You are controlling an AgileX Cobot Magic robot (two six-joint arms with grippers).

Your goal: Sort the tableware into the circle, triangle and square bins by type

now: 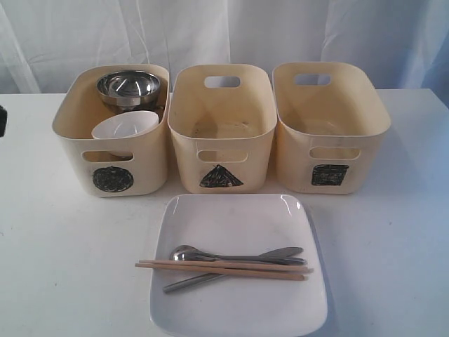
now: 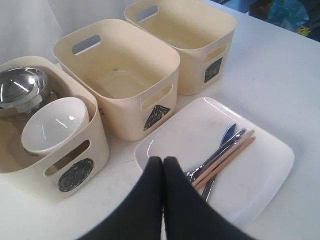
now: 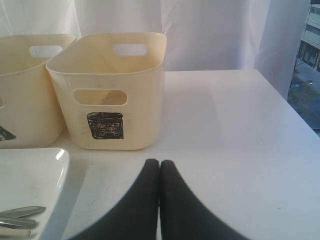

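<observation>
Closed left jaws to the left of circle tub

Circle tub (image 1: 70,154) holding steel bowl (image 1: 128,86) and white bowl (image 1: 125,126), triangle tub (image 1: 186,165) and square tub (image 1: 295,168) beside it, chopsticks (image 1: 210,267) over steel cutlery (image 1: 184,253) on white square plate (image 1: 238,225).

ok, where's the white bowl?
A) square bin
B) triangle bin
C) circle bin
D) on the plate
C: the white bowl sits inside the circle bin, leaning in front of the steel bowl.
</observation>
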